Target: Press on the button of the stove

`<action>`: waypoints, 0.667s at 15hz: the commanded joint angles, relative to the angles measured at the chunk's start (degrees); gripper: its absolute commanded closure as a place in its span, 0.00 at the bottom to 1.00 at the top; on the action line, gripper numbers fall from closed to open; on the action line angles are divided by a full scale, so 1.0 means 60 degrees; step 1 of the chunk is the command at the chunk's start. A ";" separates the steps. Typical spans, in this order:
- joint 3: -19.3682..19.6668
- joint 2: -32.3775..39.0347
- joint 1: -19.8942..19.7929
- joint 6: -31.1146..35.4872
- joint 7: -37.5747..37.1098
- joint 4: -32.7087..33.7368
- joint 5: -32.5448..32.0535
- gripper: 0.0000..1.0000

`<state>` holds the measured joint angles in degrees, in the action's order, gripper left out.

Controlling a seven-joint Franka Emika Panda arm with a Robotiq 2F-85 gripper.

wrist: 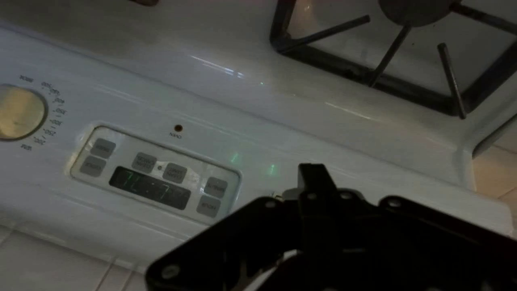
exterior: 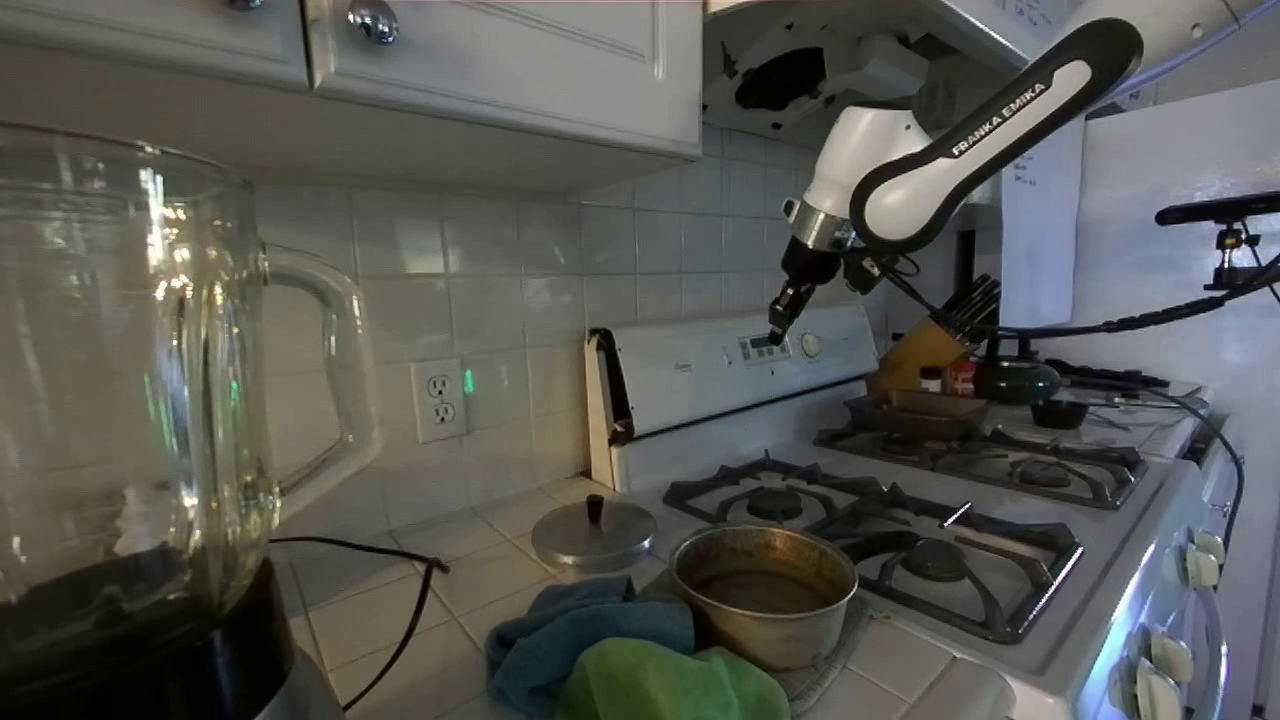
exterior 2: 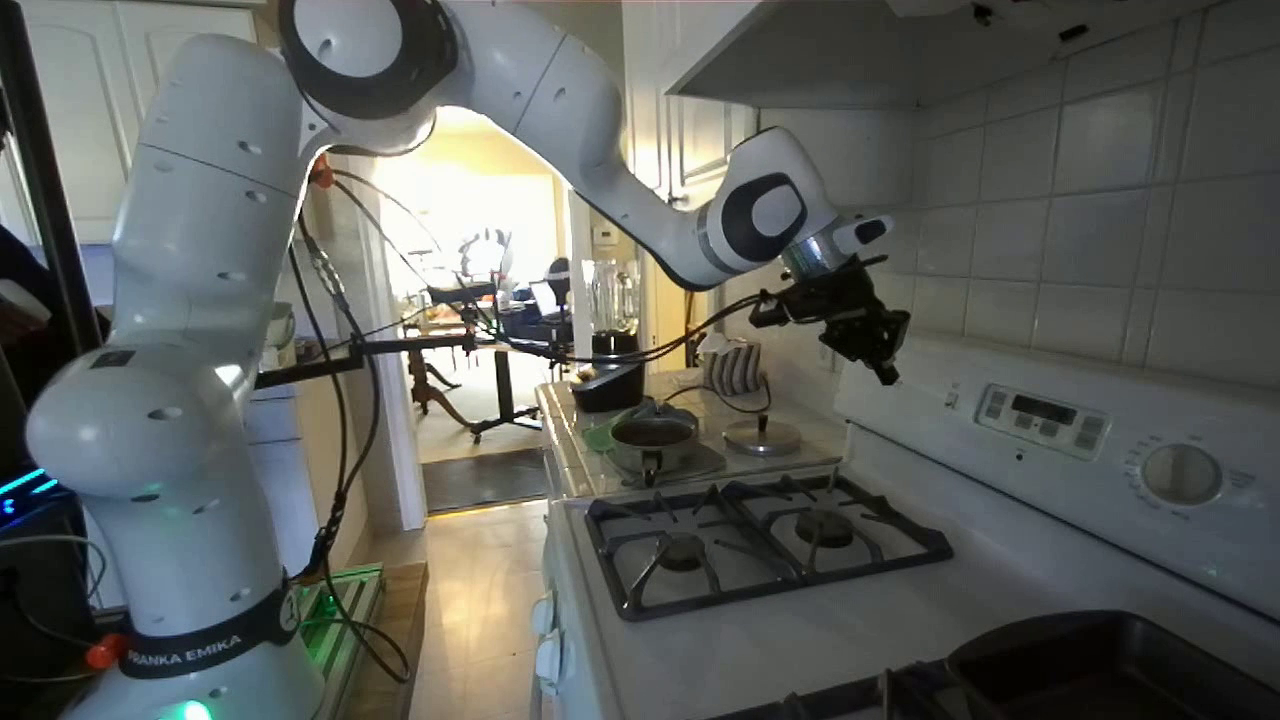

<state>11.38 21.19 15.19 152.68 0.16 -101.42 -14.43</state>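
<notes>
The white stove (exterior: 655, 385) has an upright back panel, and it also shows in an exterior view (exterior 2: 1000, 570) and the wrist view (wrist: 250, 125). The panel carries a button pad (exterior 2: 1090, 430) with a dark display and several grey buttons. In the wrist view these buttons (wrist: 174, 173) appear upside down, with green digits on the display. My gripper (wrist: 312, 165) looks shut and empty, its fingertips together. In an exterior view the gripper (exterior 2: 888, 378) hangs in front of the panel, toward the blender end from the pad. In an exterior view the gripper (exterior: 776, 338) overlaps the pad. No contact is visible.
A round knob (exterior 2: 1181, 474) sits beside the pad. Black grates (exterior: 770, 500) cover the burners. A metal pot (exterior: 765, 600), a lid (exterior: 594, 535) and cloths (exterior: 670, 680) lie beside the stove. A dark baking pan (exterior 2: 1120, 660) stands on it. A range hood (exterior 2: 820, 60) hangs above.
</notes>
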 commanded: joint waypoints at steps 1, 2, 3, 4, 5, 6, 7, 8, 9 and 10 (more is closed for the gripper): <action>-0.0571 -0.0840 -0.0534 -0.0542 -0.0083 -0.0900 -0.0449 1.00; -0.0715 -0.0958 -0.0661 -0.0593 -0.0034 -0.1060 -0.0368 1.00; -0.0798 -0.1072 -0.0747 -0.0662 -0.0066 -0.1226 -0.0367 1.00; -0.0897 -0.1203 -0.0839 -0.0721 -0.0059 -0.1437 -0.0336 1.00; -0.0975 -0.1320 -0.0917 -0.0755 -0.0069 -0.1625 -0.0322 1.00; -0.1050 -0.1441 -0.0991 -0.0791 -0.0079 -0.1837 -0.0304 0.93; -0.1112 -0.1554 -0.1052 -0.0846 -0.0086 -0.2022 -0.0296 0.73; -0.1159 -0.1660 -0.1107 -0.0909 -0.0095 -0.2200 -0.0310 0.68; -0.1201 -0.1766 -0.1162 -0.0943 -0.0126 -0.2372 -0.0317 0.60; -0.1235 -0.1852 -0.1209 -0.0985 -0.0155 -0.2511 -0.0312 0.55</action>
<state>5.67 13.99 9.66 148.06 0.13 -111.86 -15.07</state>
